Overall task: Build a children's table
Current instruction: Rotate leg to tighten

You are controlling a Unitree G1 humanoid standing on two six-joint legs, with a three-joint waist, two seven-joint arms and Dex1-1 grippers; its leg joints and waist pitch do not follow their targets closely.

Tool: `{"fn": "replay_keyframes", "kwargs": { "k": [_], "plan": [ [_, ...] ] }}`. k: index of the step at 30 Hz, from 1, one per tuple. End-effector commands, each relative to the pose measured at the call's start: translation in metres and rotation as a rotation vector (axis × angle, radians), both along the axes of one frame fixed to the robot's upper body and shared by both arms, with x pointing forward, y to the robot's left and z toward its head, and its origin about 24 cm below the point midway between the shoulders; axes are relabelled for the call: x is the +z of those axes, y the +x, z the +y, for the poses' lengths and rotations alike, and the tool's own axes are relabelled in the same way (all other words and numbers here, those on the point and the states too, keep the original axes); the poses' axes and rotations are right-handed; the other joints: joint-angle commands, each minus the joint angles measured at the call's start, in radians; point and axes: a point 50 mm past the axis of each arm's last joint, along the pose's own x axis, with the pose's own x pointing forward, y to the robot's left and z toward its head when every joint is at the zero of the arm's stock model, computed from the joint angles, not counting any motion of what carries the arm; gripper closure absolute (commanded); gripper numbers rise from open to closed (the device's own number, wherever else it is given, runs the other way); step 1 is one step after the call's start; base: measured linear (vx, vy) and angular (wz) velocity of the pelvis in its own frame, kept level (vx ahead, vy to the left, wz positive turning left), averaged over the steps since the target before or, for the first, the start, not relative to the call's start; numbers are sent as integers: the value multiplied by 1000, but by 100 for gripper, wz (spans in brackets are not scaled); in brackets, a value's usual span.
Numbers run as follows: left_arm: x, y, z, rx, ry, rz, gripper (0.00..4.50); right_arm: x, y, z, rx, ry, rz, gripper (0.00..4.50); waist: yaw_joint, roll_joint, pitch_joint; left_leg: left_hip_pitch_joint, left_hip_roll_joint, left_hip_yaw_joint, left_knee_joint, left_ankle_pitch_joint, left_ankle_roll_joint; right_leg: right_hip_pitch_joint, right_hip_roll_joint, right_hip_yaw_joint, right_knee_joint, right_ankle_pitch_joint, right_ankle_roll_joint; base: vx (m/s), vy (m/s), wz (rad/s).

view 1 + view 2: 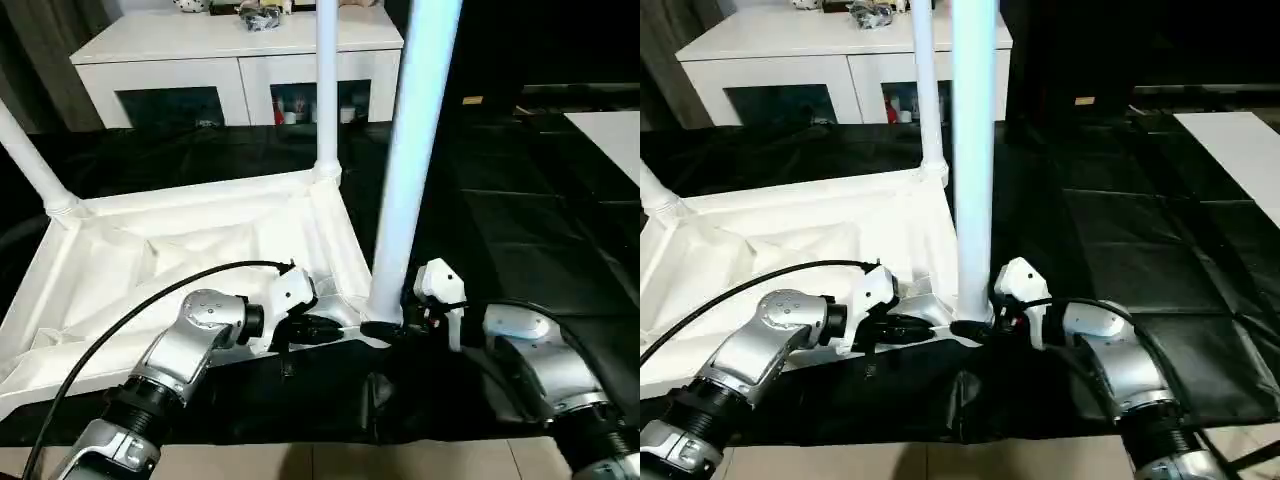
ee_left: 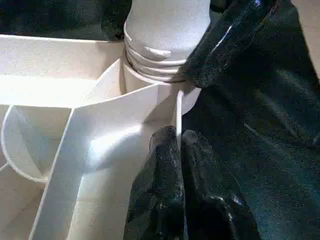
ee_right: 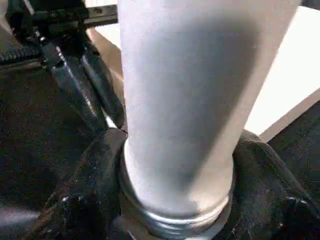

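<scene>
You have the tabletop (image 1: 200,250) lying upside down on the black worktop (image 1: 530,230), in the left and centre of the frame. The leg (image 1: 405,180) you work on stands upright, its long axis vertical, with its threaded foot in the corner socket (image 2: 150,82) at lower centre. Your right gripper (image 3: 175,215) has its jaws around the foot of this leg, one on each side, grasping it. Your left gripper (image 1: 335,328) is clenched on the thin rim wall of the tabletop just beside the socket. I judge the right arm must turn the leg while the left steadies. Two more legs already stand at far corners.
</scene>
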Motion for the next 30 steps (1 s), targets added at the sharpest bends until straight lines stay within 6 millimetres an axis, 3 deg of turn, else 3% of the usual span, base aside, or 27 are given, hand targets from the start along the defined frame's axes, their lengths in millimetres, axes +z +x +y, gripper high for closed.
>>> {"fn": "replay_keyframes", "kwargs": {
  "k": [1, 3, 5, 8, 9, 11, 12, 16, 19, 20, 22, 26, 28, 29, 30],
  "plan": [
    [-7, 5, -4, 69, 35, 1, 450, -4, 12, -4, -197, 31, -6, 178, -1, -21, -52, 2, 31, -4, -74, -207, 77, 49, -44, 35, -69, -239, -223, 0, 0, 0],
    [-8, 9, -5, 111, 43, -8, 450, -6, 15, -3, -260, 34, -5, 178, -5, -18, -48, 4, 26, -6, -79, -241, 48, 47, -45, 32, -78, -315, -202, 0, 0, 0],
    [-10, 16, -6, 176, 63, -24, 450, -10, 18, -1, -336, 28, -5, 178, -9, -24, -48, 6, 26, -9, -81, -264, 27, 47, -45, 33, -83, -351, -176, 0, 0, 0],
    [-14, 32, -13, 361, 100, -49, 450, -21, 24, 9, -515, -12, 7, 178, -13, -23, -48, 3, 24, -10, -82, -264, 21, 47, -44, 34, -83, -344, -171, 0, 0, 0],
    [-15, 34, -15, 392, 105, -55, 450, -23, 24, 11, -544, -21, 10, 178, -16, -22, -45, 7, 22, -7, -82, -275, 16, 41, -41, 34, -88, -366, -162, 0, 0, 0],
    [-15, 38, -19, 440, 108, -61, 450, -28, 26, 14, -619, -47, 18, 179, -16, -26, -48, 6, 20, -11, -82, -278, 11, 45, -46, 34, -91, -392, -151, 0, 0, 0],
    [-15, 44, -27, 518, 110, -91, 450, -36, 27, 20, -738, -74, 47, 179, -16, -22, -47, 4, 20, -10, -82, -275, 13, 44, -45, 34, -91, -390, -147, 0, 0, 0],
    [-16, 46, -39, 531, 115, -107, 450, -40, 29, 35, -837, -64, 52, 179, -19, -22, -49, 4, 19, -12, -83, -276, 15, 41, -45, 34, -95, -389, -136, 0, 0, 0],
    [-17, 42, -46, 486, 111, -94, 450, -36, 29, 50, -822, -6, 61, 179, -20, -20, -50, 2, 20, -12, -85, -287, 20, 42, -44, 34, -93, -367, -136, 0, 0, 0],
    [-18, 42, -47, 477, 114, -90, 450, -34, 29, 53, -809, 20, 66, 124, -21, -20, -50, 2, 21, -12, -86, -299, 23, 42, -44, 34, -94, -366, -137, 0, 0, 0],
    [-19, 41, -45, 460, 117, -86, 450, -31, 30, 54, -792, 58, 67, 110, -22, -19, -50, 3, 21, -13, -87, -312, 24, 41, -44, 33, -95, -374, -137, 0, 0, 0],
    [-21, 37, -37, 402, 133, -42, 450, -18, 33, 46, -727, 103, 24, 79, -26, -19, -49, -5, 22, -17, -91, -314, 26, 48, -45, 32, -93, -377, -130, 0, 0, 0],
    [-23, 34, -34, 360, 141, -17, 450, -13, 33, 42, -658, 106, 15, 66, -25, -24, -49, 0, 23, -16, -90, -318, 27, 47, -46, 32, -95, -381, -136, 0, 0, 0],
    [-23, 31, -33, 332, 145, -3, 450, -11, 32, 40, -612, 106, 13, 62, -24, -21, -50, -2, 24, -14, -87, -304, 38, 47, -47, 35, -93, -357, -146, 0, 0, 0],
    [-25, 24, -28, 253, 166, 30, 450, -6, 27, 32, -458, 62, -21, 62, -20, -24, -51, 0, 26, -13, -86, -292, 40, 49, -45, 34, -92, -338, -151, 0, 0, 0]
  ]
}}
